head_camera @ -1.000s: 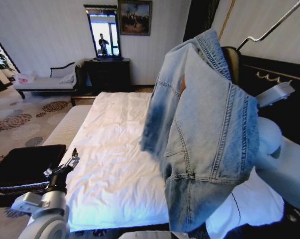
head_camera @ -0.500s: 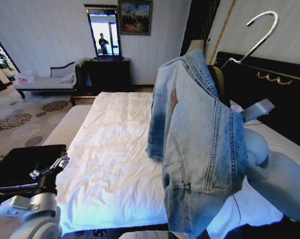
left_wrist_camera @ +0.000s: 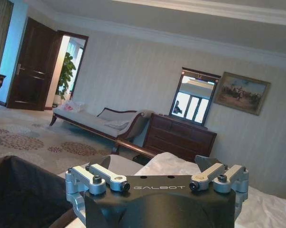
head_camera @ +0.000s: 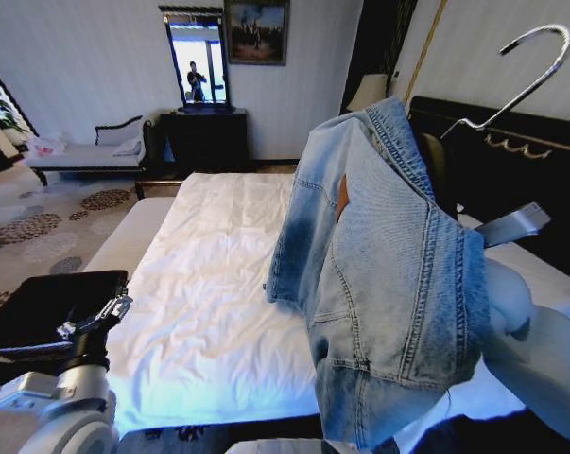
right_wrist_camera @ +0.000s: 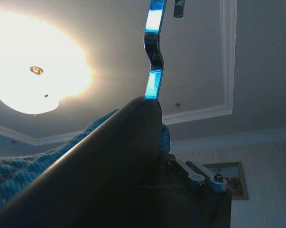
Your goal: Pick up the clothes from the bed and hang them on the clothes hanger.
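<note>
Head view: jacket (head_camera: 388,274) hides right claw, grip unclear | left claw (head_camera: 94,322) open, empty

A light-blue denim jacket (head_camera: 388,274) hangs over the right side of the white-covered bed (head_camera: 214,312), blocking passage there. The bed's left and middle lie open. A black-cushioned bench (head_camera: 39,307) stands beside its left edge.

My light-blue denim jacket (head_camera: 388,274) drapes over the dark clothes hanger (head_camera: 507,85) at frame right, its metal hook pointing upper right, above the white bed (head_camera: 209,312) at centre.
</note>
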